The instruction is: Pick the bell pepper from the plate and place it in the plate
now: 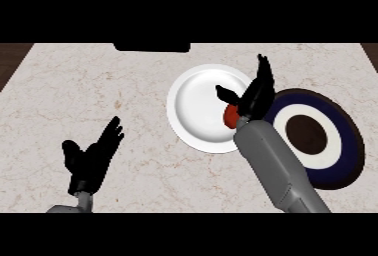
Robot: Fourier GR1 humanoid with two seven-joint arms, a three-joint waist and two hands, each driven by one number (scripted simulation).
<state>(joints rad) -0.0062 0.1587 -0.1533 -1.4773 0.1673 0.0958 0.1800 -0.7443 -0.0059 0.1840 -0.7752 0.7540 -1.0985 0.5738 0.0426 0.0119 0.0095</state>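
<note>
- The bell pepper (231,116) shows only as a small red patch at the right edge of the white plate (196,107), mostly hidden under the right hand (251,97).
- The right hand sits directly over the pepper, with the pepper just below its palm near the wrist. The fingers point up and away across the plate's right rim and the thumb juts toward the plate's middle.
- The fingers look fairly straight. Whether any of them curl round the pepper, the view does not show, so the grasp cannot be told.
- The dark ringed plate (347,150), navy with a white band and a dark centre, lies just to the right of the white plate, partly behind the right forearm. Their rims look close or touching, though the arm hides the meeting point.
- The relation that matters: the pepper lies at the white plate's side nearest the ringed plate, so I judge the carry is a short shift rightward.
- The right hand is by far the nearer. The left hand (92,152) rests open, fingers up, on the marble desk (88,85) at lower left, well apart from both plates.
</note>
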